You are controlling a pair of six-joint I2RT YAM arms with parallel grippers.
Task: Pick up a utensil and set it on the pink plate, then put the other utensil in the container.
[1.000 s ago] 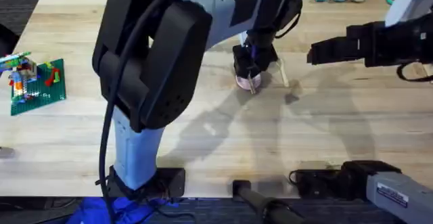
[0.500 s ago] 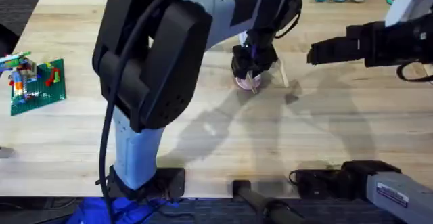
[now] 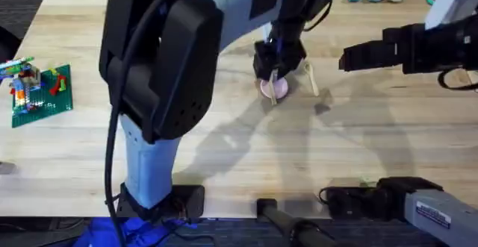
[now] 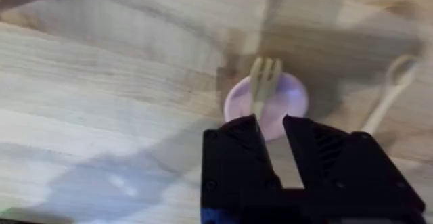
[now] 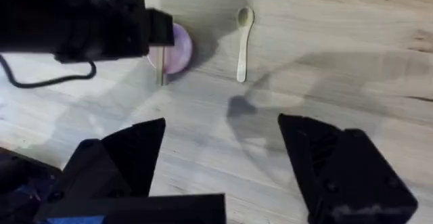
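Right now I see my left gripper letting go of the fork, whose tines reach over the pink plate just ahead of its fingers.

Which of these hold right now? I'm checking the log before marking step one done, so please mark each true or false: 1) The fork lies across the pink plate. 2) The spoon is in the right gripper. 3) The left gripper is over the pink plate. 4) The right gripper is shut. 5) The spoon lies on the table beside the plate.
1) True: the fork lies across the pink plate, its tines past the rim.
2) False: the spoon lies on the wooden table, apart from the right gripper.
3) True: the left gripper hangs right over the plate, around the fork's handle.
4) False: its fingers stand wide open, holding nothing.
5) True: it lies alongside the plate, not touching it.
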